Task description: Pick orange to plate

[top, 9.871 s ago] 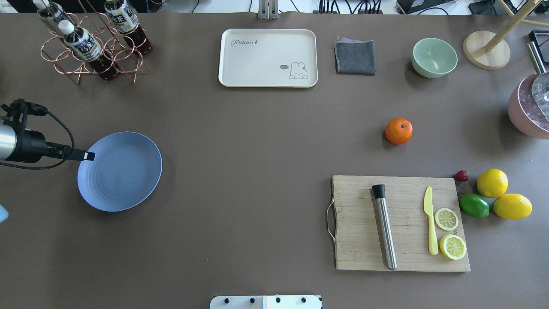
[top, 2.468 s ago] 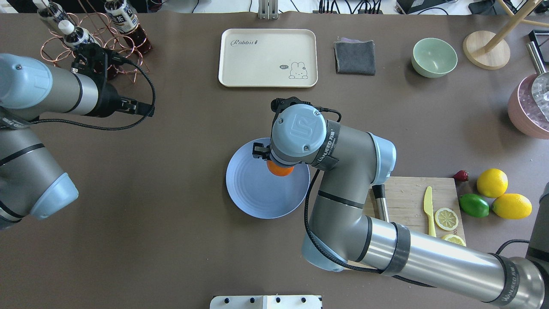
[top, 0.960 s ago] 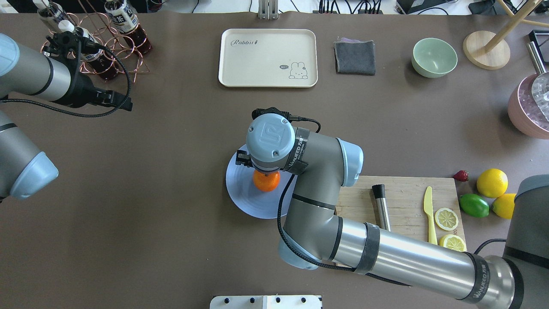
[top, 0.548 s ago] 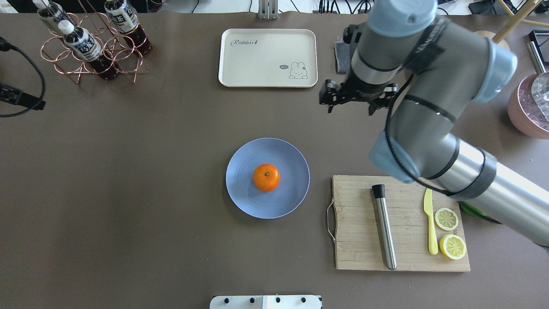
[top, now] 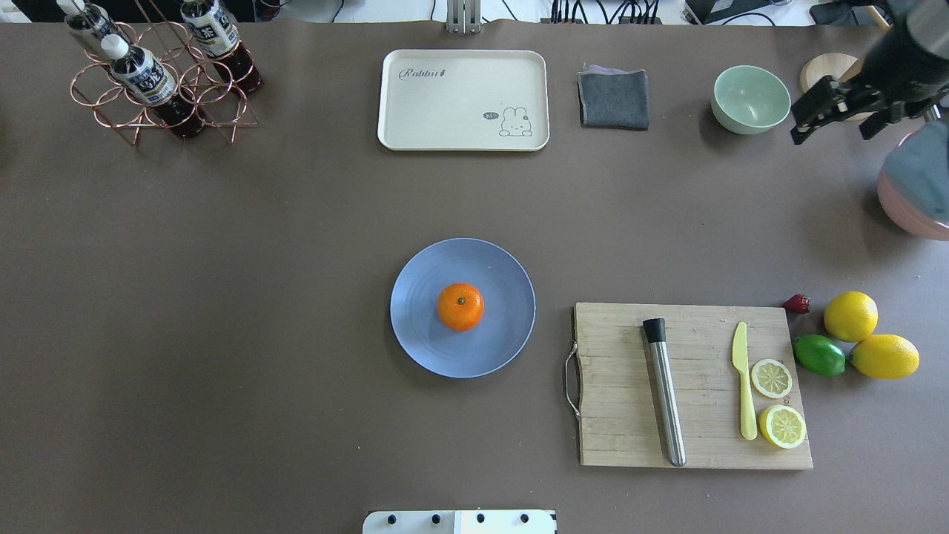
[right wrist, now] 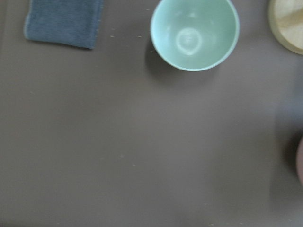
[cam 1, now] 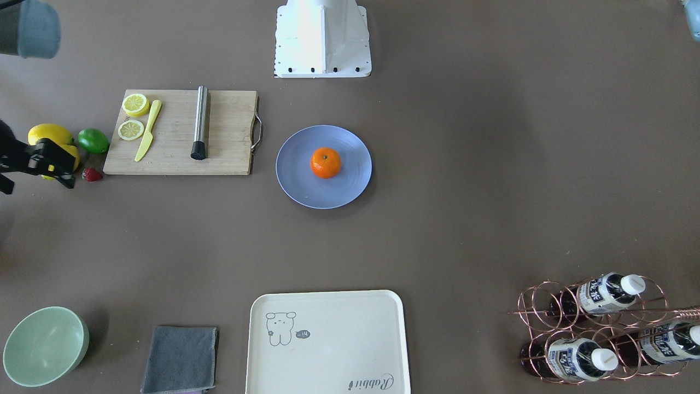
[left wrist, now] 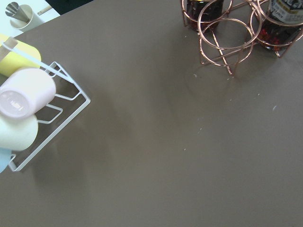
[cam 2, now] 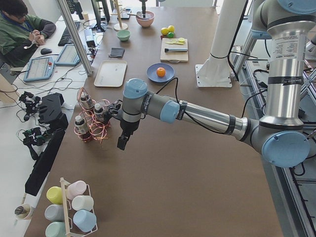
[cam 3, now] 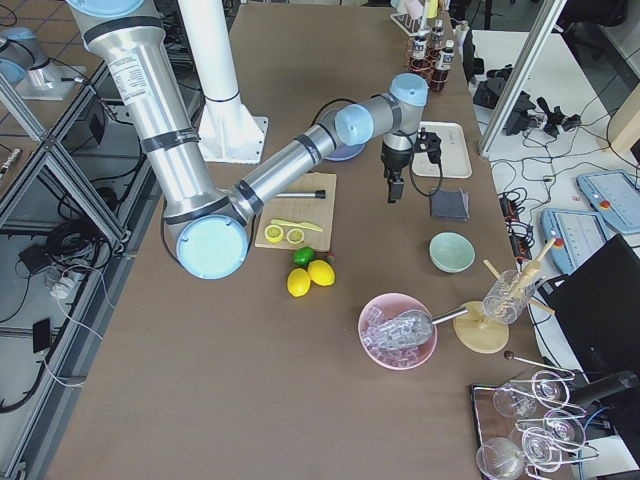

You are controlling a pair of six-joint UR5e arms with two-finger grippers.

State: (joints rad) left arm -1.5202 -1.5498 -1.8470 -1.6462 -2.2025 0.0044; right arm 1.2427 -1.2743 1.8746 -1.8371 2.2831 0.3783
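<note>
Matte plate (top: pixel 489 348); glossy orange (top: pixel 460 306); wooden board (top: pixel 615 386).

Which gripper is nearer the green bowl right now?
Right. The right gripper hangs open close by the green bowl; the left gripper is far off at the opposite end, beside the bottle rack.

Brown counter (top: pixel 222 297), items resting directly on it:
- blue-grey plate (top: pixel 497 337) mid-counter
- wooden cutting board (top: pixel 623 415) just right of the plate, not touching it
- off the board's right end: strawberry (top: pixel 797 303), lime (top: pixel 819 355), two lemons (top: pixel 851 316); lime and lemons bunched together
- far edge: copper bottle rack (top: pixel 194 78) at left, cream tray (top: pixel 445 104), grey cloth (top: pixel 614 99), green bowl (top: pixel 750 99)
- pink bowl (top: pixel 908 211) at right edge, partly cut off
</note>
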